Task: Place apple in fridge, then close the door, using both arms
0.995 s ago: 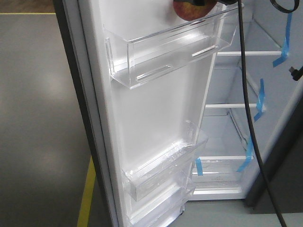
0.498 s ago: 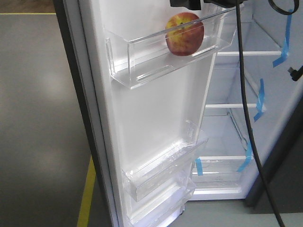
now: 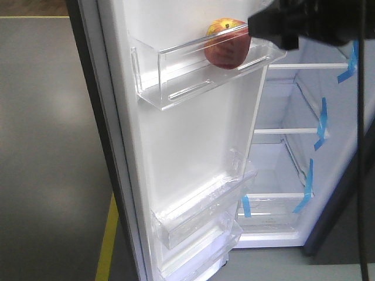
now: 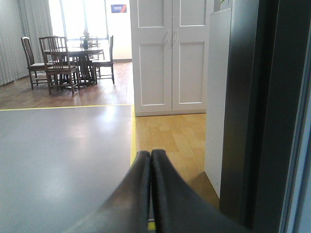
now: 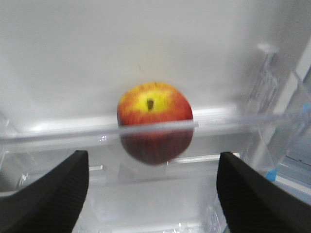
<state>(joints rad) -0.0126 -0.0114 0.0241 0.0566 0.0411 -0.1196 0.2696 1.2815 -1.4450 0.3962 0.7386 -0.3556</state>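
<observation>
Apple set in the door bin; closing is judged the next step.
Front view: the apple is seen at 12 o'clock in the open door's top bin. Left wrist view: the left gripper is pressed shut and empty, and a push on the door is called for. Right wrist view: the right gripper is spread wide, clear of the apple. No writing is legible.

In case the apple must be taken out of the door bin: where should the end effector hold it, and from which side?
Probably grip the apple across its upper half, either side of the stem, coming from above. It sits roughly stem up, and the front wall of the clear bin covers its lower half, blocking a frontal approach.
</observation>
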